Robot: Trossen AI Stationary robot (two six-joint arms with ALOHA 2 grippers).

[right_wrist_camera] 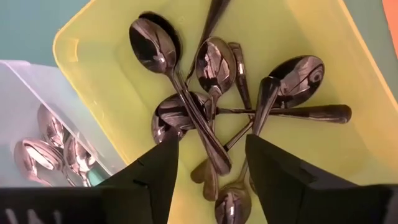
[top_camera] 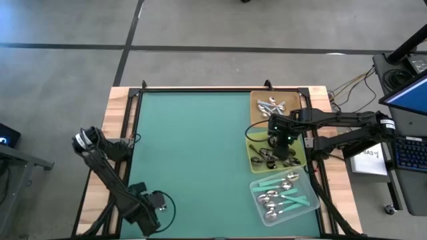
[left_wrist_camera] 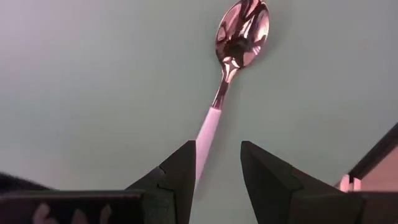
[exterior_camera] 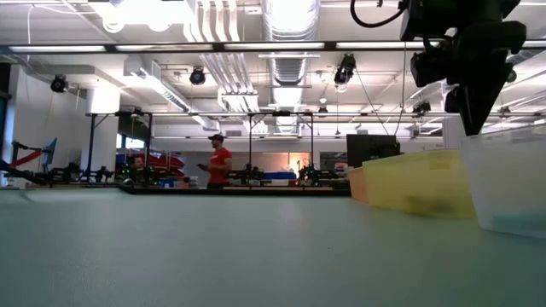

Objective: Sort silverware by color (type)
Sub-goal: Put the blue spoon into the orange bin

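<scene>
My left gripper [left_wrist_camera: 217,146] is open near the table's near-left corner [top_camera: 157,203]. It points down at a spoon [left_wrist_camera: 222,84] with a shiny bowl and a pale handle, which lies flat on the green table. The end of the spoon's handle lies between the fingers. My right gripper [right_wrist_camera: 211,140] is open and hovers above the yellow-green tray [top_camera: 257,159], touching nothing. Several dark spoons [right_wrist_camera: 214,93] lie crossed in a heap in that tray. In the low view the right gripper [exterior_camera: 473,107] hangs above the tray [exterior_camera: 418,183]. My left gripper comes down from above, with the fingers on either side of the pale handle's free end [left_wrist_camera: 202,158]. The handle runs close to one finger [left_wrist_camera: 183,168]. I cannot tell whether it touches. The spoon lies flat on the table.
An orange tray [top_camera: 257,101] at the far right holds shiny silver spoons. A clear tray [top_camera: 308,200] at the near right holds teal-handled spoons, and its wall [right_wrist_camera: 37,87] stands beside the yellow-green one. The green table [top_camera: 193,153] stretches between the arms. People stand far off in the room.
</scene>
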